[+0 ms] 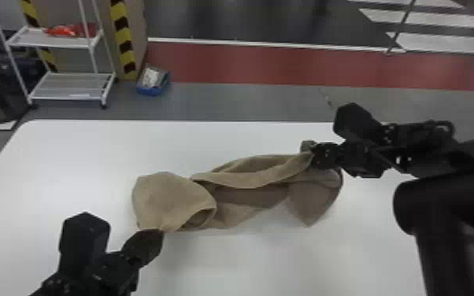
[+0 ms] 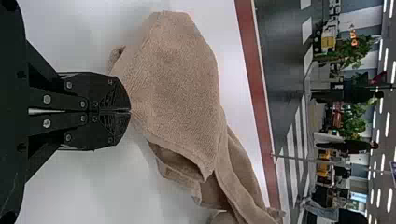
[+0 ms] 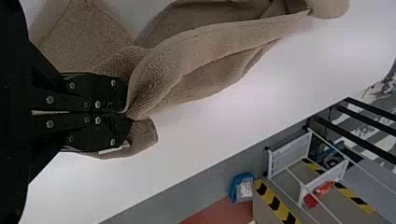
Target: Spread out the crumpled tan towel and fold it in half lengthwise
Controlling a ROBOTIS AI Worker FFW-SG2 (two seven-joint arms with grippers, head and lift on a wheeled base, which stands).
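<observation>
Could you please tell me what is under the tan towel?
White tabletop shows around the tan towel and evidently runs beneath it. The patch under its folds is covered, so anything lying there cannot be seen.

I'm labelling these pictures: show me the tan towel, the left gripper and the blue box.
Tan towel (image 1: 165,195): head view, on its rounded left part.
Left gripper (image 2: 130,111): left wrist view, midway between its fingertips.
Blue box (image 1: 149,91): head view, on its front side.

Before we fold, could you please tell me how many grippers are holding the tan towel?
2: the left gripper pinches the towel at its near left part, the right gripper at its far right part.
</observation>
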